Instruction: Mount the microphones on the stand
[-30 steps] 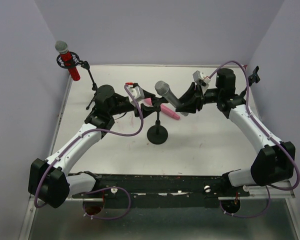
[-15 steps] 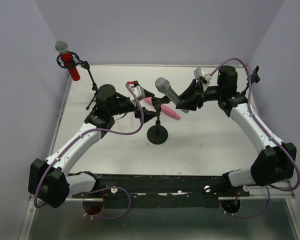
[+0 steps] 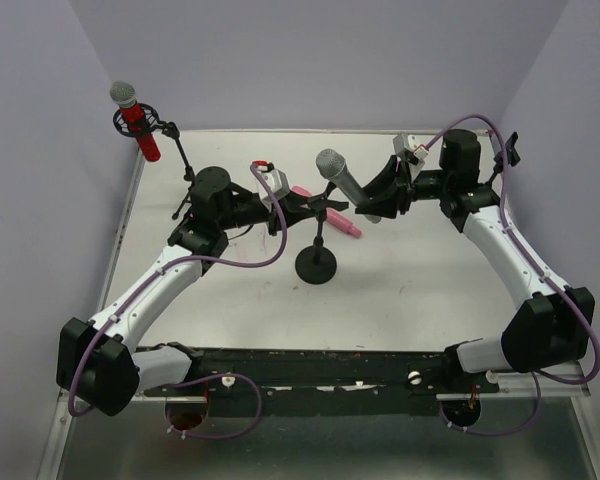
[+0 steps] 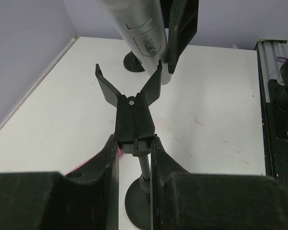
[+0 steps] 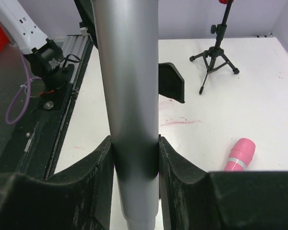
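Top view: centre frame, left gripper [image 3: 295, 205] is at the clip [image 3: 318, 207] of the round-base stand [image 3: 315, 266]. Right gripper [image 3: 380, 195] holds the silver-grey microphone [image 3: 342, 180] tilted, head up-left, just right of the clip and not seated. Pink microphone [image 3: 342, 222] lies on the table [image 3: 410, 290] behind the stand post. Red microphone [image 3: 137, 122] already sits in the tripod stand [image 3: 180, 165], upper left.

Left wrist view: left gripper [image 4: 134, 141] is pinched on the clip [image 4: 129, 98] at its neck, with the prongs pointing up and spread. The silver-grey microphone [image 4: 144, 33] hangs at top centre. Its lower end is beside the right-hand prong, not between the prongs.

Right wrist view: right gripper [image 5: 134, 143] is clamped on the silver-grey microphone [image 5: 129, 72] mid-barrel, both fingers hard against it. One clip prong [image 5: 172, 82] shows just right of the barrel. Pink microphone [image 5: 240, 155] is at lower right.

My read is that the step is seating silver-grey in the clip. To do it well:
- Keep the left pinch firm so the neck can't swivel or the stand tip.
- Shift the barrel sideways until it's centred over the prong gap, axis in line with the cradle.
- Press the narrow tail end in first, slowly.
- Release the right only once the prongs hug the barrel.

Risk: pushing off-centre onto one prong just rotates the clip.
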